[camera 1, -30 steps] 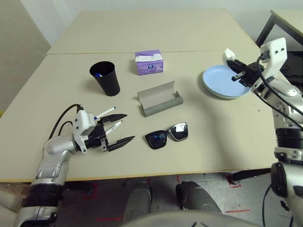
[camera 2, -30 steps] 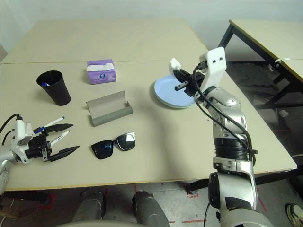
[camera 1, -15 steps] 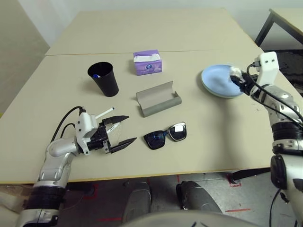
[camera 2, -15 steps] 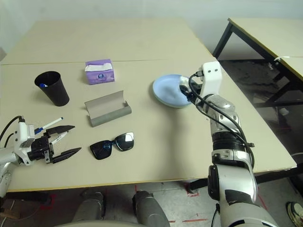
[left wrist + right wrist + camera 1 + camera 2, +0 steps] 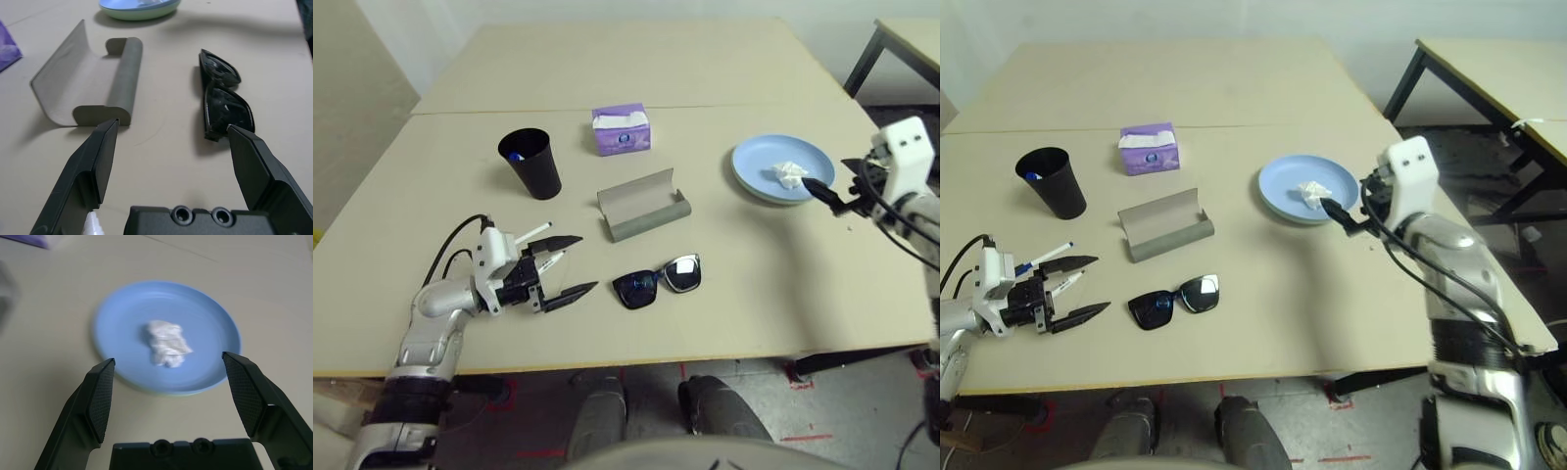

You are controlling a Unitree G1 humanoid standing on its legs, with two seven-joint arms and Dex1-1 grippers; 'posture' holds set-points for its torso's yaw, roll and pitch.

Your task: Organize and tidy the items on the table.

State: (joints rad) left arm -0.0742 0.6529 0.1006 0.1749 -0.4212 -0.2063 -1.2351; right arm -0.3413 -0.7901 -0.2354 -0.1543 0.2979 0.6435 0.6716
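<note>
1. The crumpled tissue [image 5: 790,174] lies on the blue plate [image 5: 759,168] at the counter's [image 5: 783,284] three o'clock; it is light and soft.
2. The right end effector [image 5: 168,377] is released, empty, just beside the plate.
3. The sunglasses [image 5: 658,280] lie at six o'clock of the open grey case [image 5: 643,204]; rigid, scratch-prone, probably best gripped at the bridge.
4. The left end effector [image 5: 571,266] is released, with two marker pens [image 5: 530,235] beside it.

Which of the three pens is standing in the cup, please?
The pen whose blue end pokes from the black cup; the other two pens lie flat by the left pincer.
</note>
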